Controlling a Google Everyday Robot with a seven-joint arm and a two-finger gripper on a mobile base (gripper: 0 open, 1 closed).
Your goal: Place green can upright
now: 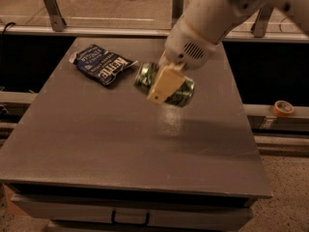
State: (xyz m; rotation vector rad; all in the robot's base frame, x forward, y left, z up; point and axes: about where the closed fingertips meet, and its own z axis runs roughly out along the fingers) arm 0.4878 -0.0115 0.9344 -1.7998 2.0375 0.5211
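Note:
The green can [181, 92] lies on its side in my gripper [164, 86], held in the air above the middle of the grey table [96, 139]. Its silver end [144, 78] faces left toward the chip bag. A cream-coloured finger [163, 85] crosses the can's front, and the gripper is shut on the can. The white arm [217, 13] comes in from the upper right. The can's shadow falls on the table below it.
A dark blue chip bag [101, 65] lies flat at the table's back left. A roll of orange tape [283, 108] sits on a ledge at the right, off the table. A metal rail [87, 30] runs behind the table.

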